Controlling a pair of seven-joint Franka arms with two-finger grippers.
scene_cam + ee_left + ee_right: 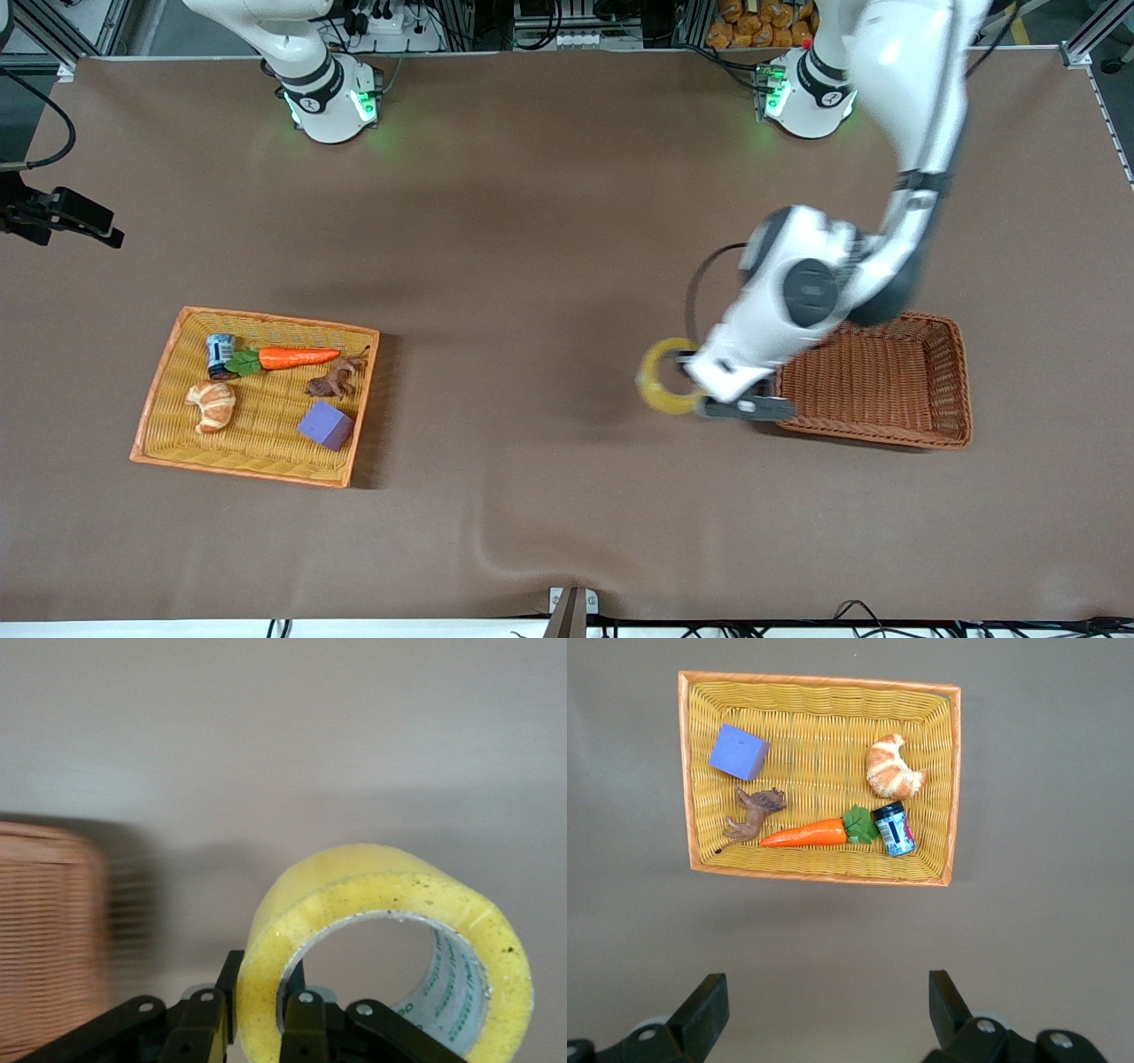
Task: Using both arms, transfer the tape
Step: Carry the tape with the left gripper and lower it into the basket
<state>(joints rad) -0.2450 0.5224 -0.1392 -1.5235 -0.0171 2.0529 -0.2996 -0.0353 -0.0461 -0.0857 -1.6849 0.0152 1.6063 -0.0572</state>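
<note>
1. My left end effector (700, 390): fingers pressed together on the wall of the tape (666, 376), one finger (301, 1028) inside the ring, the other outside. It hangs over bare bench (549, 266), just beside the brown basket (877, 383), on the side toward the right arm's end.

2. Tape, yellowish translucent roll with grey inner core: held off the bench in my left end effector. In the left wrist view (390, 948) the ring lies roughly flat in my fingers, its bore pointing roughly up and down and its open face turned toward that camera.

3. Brown basket: wicker, rectangular, beside and partly under my left forearm.

4. My right end effector (824, 1014): fingers spread wide, holding nothing, waiting high over the bench near the yellow tray (822, 866).

5. Yellow tray (159, 416), toward the right arm's end, well apart from the tape. Contents: purple cube (325, 425), croissant (212, 404), brown toy animal (335, 379), carrot (292, 357), small can (219, 353).
</note>
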